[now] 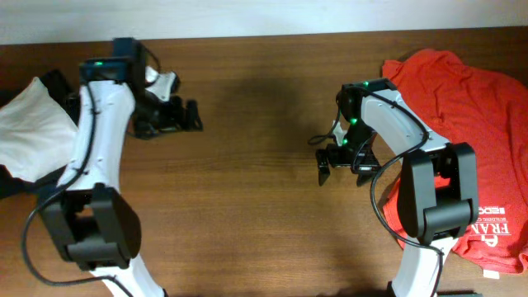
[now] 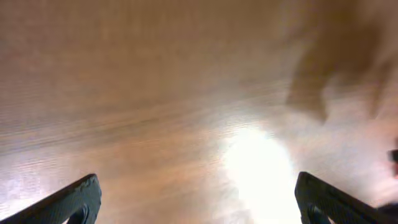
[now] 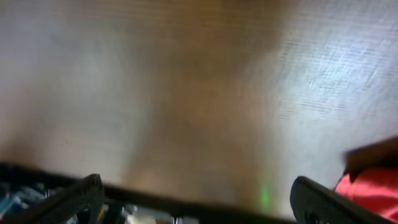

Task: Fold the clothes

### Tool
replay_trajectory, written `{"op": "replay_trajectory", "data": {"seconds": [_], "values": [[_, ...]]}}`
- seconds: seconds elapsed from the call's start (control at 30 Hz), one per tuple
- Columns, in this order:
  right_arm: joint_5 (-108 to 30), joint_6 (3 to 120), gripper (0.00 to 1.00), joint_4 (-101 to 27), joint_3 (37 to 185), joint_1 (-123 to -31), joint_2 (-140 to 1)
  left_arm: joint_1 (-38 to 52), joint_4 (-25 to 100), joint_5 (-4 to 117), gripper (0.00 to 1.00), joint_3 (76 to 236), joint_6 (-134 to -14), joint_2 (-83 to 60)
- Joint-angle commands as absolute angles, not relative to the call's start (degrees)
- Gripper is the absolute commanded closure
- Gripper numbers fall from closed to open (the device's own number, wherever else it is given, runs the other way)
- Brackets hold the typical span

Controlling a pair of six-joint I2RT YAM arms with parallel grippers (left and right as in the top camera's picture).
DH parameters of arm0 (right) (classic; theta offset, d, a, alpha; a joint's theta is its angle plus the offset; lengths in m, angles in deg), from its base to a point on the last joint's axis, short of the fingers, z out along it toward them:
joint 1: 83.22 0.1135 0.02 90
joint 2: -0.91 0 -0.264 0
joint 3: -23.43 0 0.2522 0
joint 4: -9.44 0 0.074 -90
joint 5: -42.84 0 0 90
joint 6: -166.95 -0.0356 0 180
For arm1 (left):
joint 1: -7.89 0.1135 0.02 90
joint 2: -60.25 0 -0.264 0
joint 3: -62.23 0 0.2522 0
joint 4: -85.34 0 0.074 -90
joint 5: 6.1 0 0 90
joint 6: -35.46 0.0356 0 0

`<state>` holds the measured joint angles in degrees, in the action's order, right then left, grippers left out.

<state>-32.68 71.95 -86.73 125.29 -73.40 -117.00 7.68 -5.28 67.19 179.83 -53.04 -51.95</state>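
The red cotton T-shirt (image 1: 470,107) lies crumpled along the right edge of the desk, from the far right corner down towards the near one. Large white capitals near its lower hem read "FRAN". The smaller lines under them are too small to read.

At the left edge lies a white cloth garment (image 1: 33,132) with no print showing. It rests on a dark navy garment (image 1: 12,186) that shows around it.

The desk (image 1: 256,206) is dark brown wood with a fine lengthwise grain. A pale strip of wall runs behind its far edge. The wrist views, both blurred, show lamp glare on the wood.

The left gripper (image 1: 188,115) (image 2: 198,186) is near the far left corner, beside the white garment. Its jaws are spread wide and hold nothing. The right gripper (image 1: 342,173) (image 3: 196,186) is over bare wood just left of the red shirt, its jaws also wide apart and empty.
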Motion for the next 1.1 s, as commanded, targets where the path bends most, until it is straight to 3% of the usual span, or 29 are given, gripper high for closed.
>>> {"op": "replay_trajectory", "data": {"seconds": [0.0,0.23,0.37,0.57,0.77,1.07], "values": [[-32.14,73.48,0.01,-89.42,126.25,-73.61,-117.41,5.03,-12.54,71.93,0.01,179.28,-52.43,-53.3],[-31.7,73.46,0.01,-90.86,125.29,-73.66,-114.18,4.55,-18.53,73.86,0.01,173.55,-53.74,-50.22],[-31.09,71.08,0.02,-86.38,121.29,-74.38,-105.04,4.55,-11.25,73.94,0.01,160.42,-53.87,-38.64],[-31.28,68.85,0.01,-72.13,108.19,-75.14,-84.06,4.55,6.89,74.31,0.01,137.18,-54.99,-6.31],[-35.39,68.81,0.01,-61.84,96.94,-75.14,-62.16,4.55,12.86,74.77,0.01,129.05,-54.96,19.11],[-38.85,67.21,0.01,-62.56,93.86,-75.14,-47.4,4.55,13.67,74.75,0.01,128.88,-54.96,29.62]]}}
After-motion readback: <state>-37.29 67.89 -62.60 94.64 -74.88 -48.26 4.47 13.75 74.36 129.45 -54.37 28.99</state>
